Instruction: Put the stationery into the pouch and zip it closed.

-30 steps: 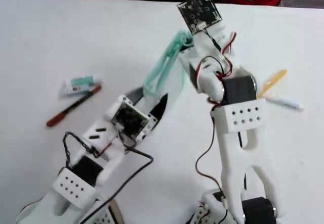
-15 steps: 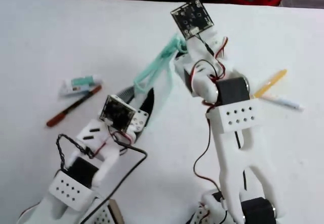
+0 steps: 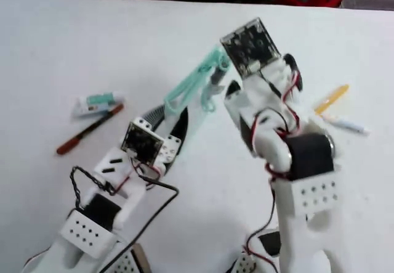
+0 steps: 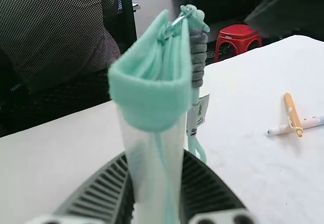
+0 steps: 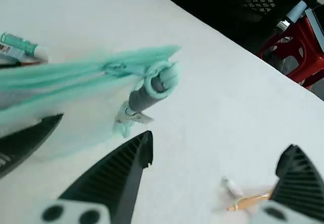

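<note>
The pouch point(image 3: 191, 91) is mint green and translucent, lying slantwise mid-table. My left gripper point(image 3: 167, 118) is shut on its near end, and in the left wrist view the pouch point(image 4: 152, 97) stands clamped between the jaws of the left gripper point(image 4: 154, 158). A grey zipper pull point(image 5: 152, 87) hangs at the pouch's far end point(image 5: 76, 75). My right gripper point(image 3: 261, 76) hovers just right of that end, open and holding nothing; the right gripper point(image 5: 220, 148) has its jaws wide apart.
A red marker point(image 3: 89, 129) and a small white-green tube point(image 3: 95, 102) lie left of the pouch. A yellow pen point(image 3: 331, 98) and a white pen point(image 3: 345, 125) lie at the right, beyond the right arm. Chairs and a red stool stand past the table's far edge.
The right gripper has drawn back from the pouch's zipper end toward the right and now stands open. The left gripper pulled the pouch slightly toward the near left, then held.
</note>
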`<act>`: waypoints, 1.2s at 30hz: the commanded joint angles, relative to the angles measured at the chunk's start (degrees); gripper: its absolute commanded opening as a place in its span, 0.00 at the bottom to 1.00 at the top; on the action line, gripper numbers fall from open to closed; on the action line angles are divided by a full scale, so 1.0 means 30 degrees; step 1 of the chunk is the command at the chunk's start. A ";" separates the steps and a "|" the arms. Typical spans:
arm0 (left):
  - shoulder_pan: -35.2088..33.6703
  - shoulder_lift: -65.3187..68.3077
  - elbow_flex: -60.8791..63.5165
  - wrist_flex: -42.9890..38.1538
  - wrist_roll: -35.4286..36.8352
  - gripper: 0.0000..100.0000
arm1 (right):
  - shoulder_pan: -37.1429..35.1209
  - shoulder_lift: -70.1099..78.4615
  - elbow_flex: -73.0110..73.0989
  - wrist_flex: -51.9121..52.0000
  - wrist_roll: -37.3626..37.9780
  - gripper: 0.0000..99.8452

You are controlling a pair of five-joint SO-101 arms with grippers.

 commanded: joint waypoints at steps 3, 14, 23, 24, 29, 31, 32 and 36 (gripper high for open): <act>-0.0308 -0.0278 -0.0088 -0.0322 0.0029 0.05 | 0.2447 -0.1744 -0.0205 0.0425 0.1846 0.34; -0.0308 -0.0190 -0.0029 -0.0381 0.0029 0.05 | 1.2000 1.2117 -0.1700 -0.7077 0.1758 0.22; -0.0308 -0.0190 -0.0029 -0.0293 0.0000 0.05 | 1.2205 2.4484 -1.4183 -0.2476 -0.7736 0.26; -0.0308 -0.0190 -0.0029 -0.0293 0.0000 0.05 | 1.2205 2.5714 -1.5531 -0.1949 -0.8322 0.26; -0.0308 -0.0190 0.0000 -0.0381 0.0000 0.05 | 1.2059 3.1282 -2.1773 -0.0337 -0.9143 0.26; -0.0308 -0.0161 0.0000 -0.0381 0.0000 0.05 | 1.2059 3.3158 -2.4059 -0.0015 -0.9143 0.26; -0.0308 -0.0161 0.0000 -0.0381 0.0000 0.05 | 1.2088 3.4007 -2.5172 0.0190 -0.9143 0.26; -0.0308 -0.0161 0.0000 -0.0381 0.0000 0.05 | 1.2176 3.6967 -2.9070 0.1040 -0.9143 0.24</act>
